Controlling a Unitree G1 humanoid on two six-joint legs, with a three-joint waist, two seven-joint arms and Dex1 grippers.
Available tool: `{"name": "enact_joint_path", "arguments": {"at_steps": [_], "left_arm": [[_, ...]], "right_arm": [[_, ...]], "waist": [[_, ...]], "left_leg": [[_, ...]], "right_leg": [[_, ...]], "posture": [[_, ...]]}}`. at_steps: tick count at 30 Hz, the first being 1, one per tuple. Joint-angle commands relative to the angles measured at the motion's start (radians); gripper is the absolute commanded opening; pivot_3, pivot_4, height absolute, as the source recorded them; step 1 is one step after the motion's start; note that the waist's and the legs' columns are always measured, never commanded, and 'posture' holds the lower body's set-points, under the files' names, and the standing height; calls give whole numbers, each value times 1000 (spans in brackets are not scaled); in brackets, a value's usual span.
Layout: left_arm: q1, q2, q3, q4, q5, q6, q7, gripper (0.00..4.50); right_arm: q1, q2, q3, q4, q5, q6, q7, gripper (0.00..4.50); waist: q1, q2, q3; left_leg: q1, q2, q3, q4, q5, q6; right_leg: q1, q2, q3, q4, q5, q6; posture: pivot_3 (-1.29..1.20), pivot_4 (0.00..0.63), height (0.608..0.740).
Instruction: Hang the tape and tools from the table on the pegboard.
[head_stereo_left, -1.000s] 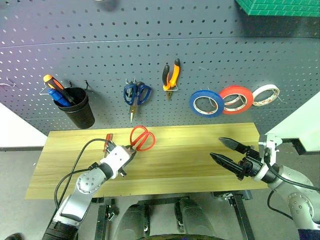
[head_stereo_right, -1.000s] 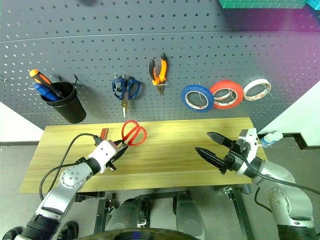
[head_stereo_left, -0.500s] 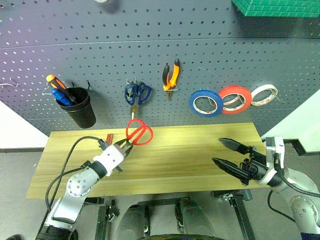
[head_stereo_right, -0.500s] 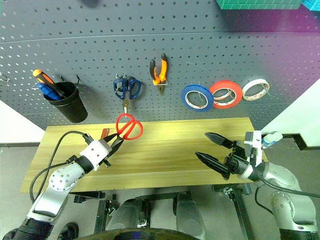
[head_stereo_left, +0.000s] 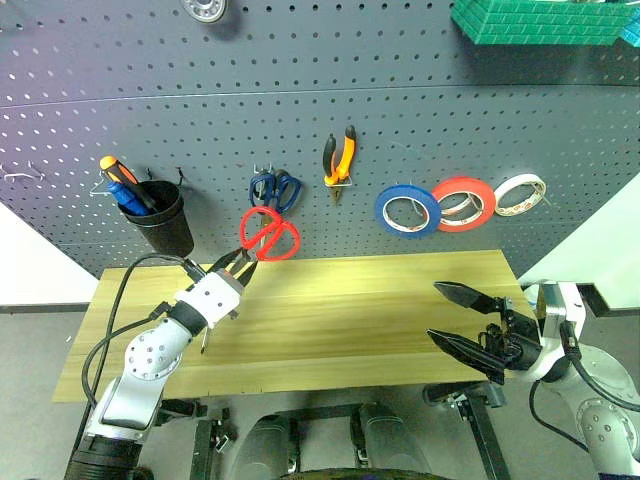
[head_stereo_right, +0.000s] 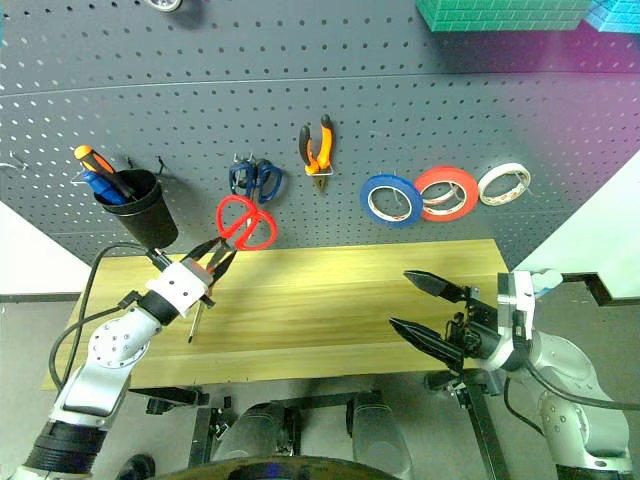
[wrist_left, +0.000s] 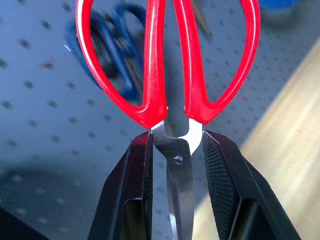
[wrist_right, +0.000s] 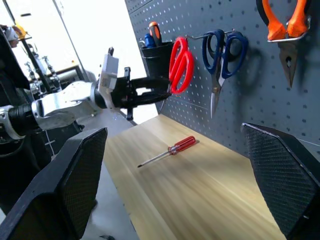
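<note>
Currently my right tool (head_stereo_left: 462, 318) is hanging spread apart over the desk (head_stereo_left: 350, 310). My left tool (head_stereo_left: 238, 262) is clamping the red-handled scissors (head_stereo_left: 268, 235) at the pivot, handles raised before the pegboard (head_stereo_left: 300, 120).

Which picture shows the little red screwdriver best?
The right wrist view: the screwdriver lies whole and unblocked on the table, red handle and slim shaft both clear. In the right eye view, a thin dark shaft below the left gripper may be it; I cannot tell.
</note>
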Motion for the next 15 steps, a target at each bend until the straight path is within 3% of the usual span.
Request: {"name": "enact_joint_path", "arguments": {"at_steps": [1, 15], "left_arm": [[-20, -4, 27, -13, 11, -36, 27, 1095], [-94, -58, 19, 47, -20, 8, 32, 1095]], "right_arm": [[3, 8, -34, 36, 49, -17, 73, 4500], [-49, 35, -26, 67, 61, -18, 74, 4500]], "waist": [[0, 0, -1], [0, 1, -10]], "left_leg": [[1, 0, 0, 0, 0, 0], [1, 0, 0, 1, 0, 0]], "right_leg": [[1, 0, 0, 0, 0, 0], [2, 0, 0, 0, 0, 0]], "posture": [[-169, 72, 736], [-179, 74, 736]]}}
